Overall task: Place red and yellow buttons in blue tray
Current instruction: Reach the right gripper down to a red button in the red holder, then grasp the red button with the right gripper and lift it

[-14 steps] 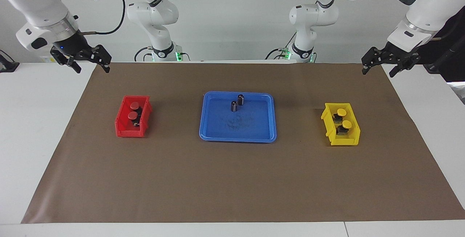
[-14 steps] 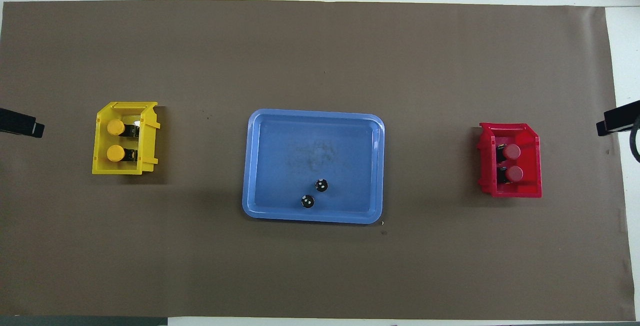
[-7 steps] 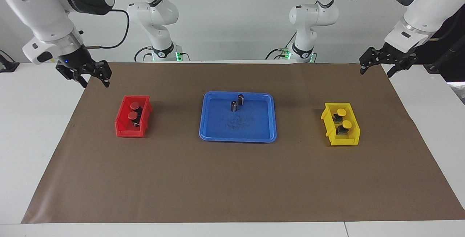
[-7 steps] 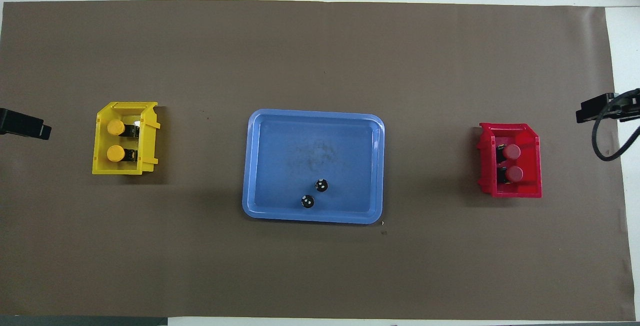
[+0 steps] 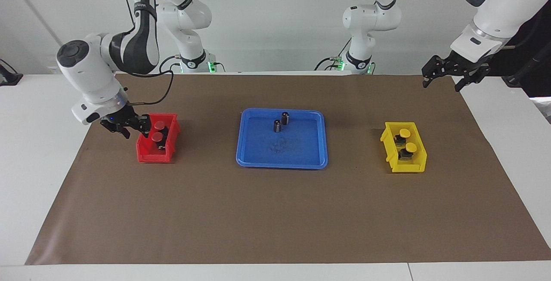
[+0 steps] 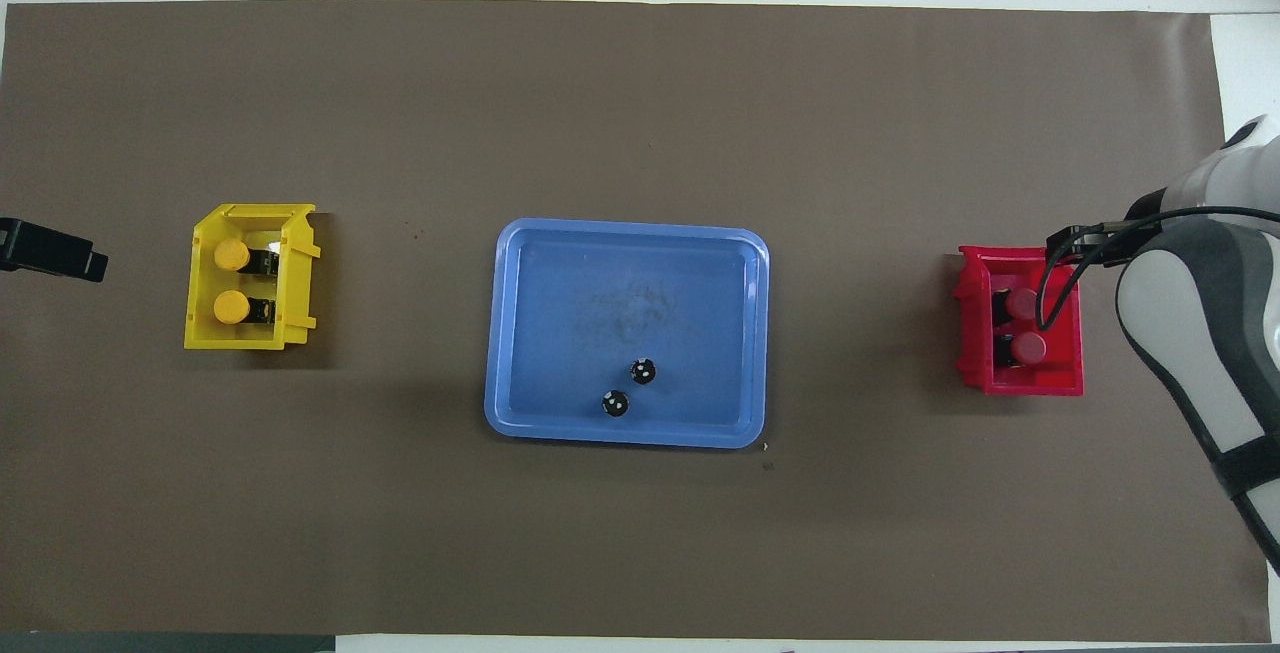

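Two red buttons (image 5: 159, 125) (image 5: 157, 136) sit in the small red bin (image 5: 150, 156); they also show in the overhead view (image 6: 1022, 304). Two yellow buttons (image 5: 404, 133) (image 5: 411, 147) sit in the small yellow bin (image 5: 409, 168). The blue tray (image 5: 282, 165) lies between the bins. My right gripper (image 5: 135, 127) is open and low over the red bin's edge toward the right arm's end of the table, apart from the buttons. My left gripper (image 5: 441, 81) is open and raised over the mat's edge, away from the yellow bin.
Two dark capless cylinders (image 5: 285, 118) (image 5: 277, 125) stand in the blue tray, in the part nearer to the robots. A brown mat (image 5: 275, 212) covers the table. The right arm's cable (image 6: 1045, 293) hangs over the red bin.
My right arm has swung down and inward from the mat's edge to the red bin's edge. My left gripper has shifted only slightly. The buttons, bins and tray have not moved.
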Robot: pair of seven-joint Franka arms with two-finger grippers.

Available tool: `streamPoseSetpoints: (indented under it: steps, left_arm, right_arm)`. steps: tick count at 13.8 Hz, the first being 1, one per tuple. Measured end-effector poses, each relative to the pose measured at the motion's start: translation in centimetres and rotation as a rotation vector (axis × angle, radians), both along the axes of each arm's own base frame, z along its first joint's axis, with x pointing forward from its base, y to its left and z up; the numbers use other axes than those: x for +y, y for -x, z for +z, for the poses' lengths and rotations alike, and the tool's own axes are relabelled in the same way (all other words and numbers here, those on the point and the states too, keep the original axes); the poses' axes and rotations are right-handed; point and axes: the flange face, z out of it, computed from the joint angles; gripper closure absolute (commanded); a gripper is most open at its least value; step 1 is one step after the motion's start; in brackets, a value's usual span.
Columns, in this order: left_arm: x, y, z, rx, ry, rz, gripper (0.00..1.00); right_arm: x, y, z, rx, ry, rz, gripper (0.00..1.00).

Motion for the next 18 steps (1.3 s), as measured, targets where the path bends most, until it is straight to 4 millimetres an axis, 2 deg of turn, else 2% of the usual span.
streamPoseSetpoints:
  steps: [5,9,13,15,18]
  left_arm:
    - [1.5,0.0,0.0,-0.001,0.000,0.027,0.00]
    - [1.5,0.0,0.0,-0.001,0.000,0.030,0.00]
    - [2.6,0.1,-0.3,0.007,0.000,0.052,0.00]
    - [2.8,0.0,-1.1,-0.012,0.001,0.057,0.00]
    - [2.8,0.7,-3.9,-0.071,0.003,0.079,0.00]
  right_arm:
    - [2.3,0.7,-2.1,-0.012,-0.001,0.039,0.44]
    - [2.3,1.7,-3.8,-0.001,-0.002,0.038,0.44]
    - [2.4,2.4,-4.1,0.008,-0.005,0.042,0.44]
    - [2.4,2.7,-4.1,0.007,-0.006,0.050,0.44]
    - [2.2,3.0,-4.8,-0.011,-0.004,0.066,0.45]
